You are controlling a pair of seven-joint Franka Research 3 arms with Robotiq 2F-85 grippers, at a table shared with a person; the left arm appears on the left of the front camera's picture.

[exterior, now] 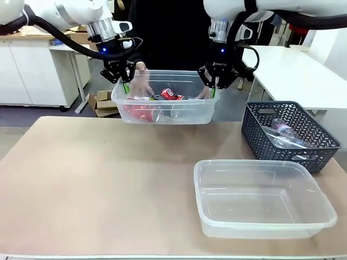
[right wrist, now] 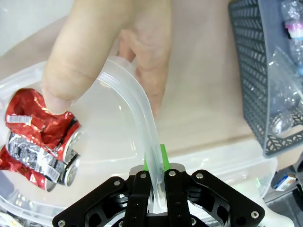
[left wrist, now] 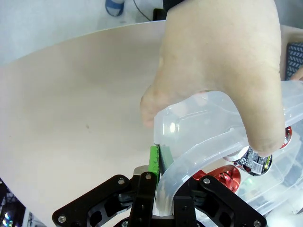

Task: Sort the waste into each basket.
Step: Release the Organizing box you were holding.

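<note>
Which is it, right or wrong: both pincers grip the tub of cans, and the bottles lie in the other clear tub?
Wrong on one point: the front view shows the bottles in the dark grey basket, not the other clear tub. The left pincer and right pincer grip the tub of cans.

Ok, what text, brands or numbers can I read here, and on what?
Only one text reads clearly.
Cans in the gripped tub: barcodes and fine print, too small.
Bottles in the grey basket: labels blurred.
White print above the right arm's jaws: "ROBOTIQ".
</note>
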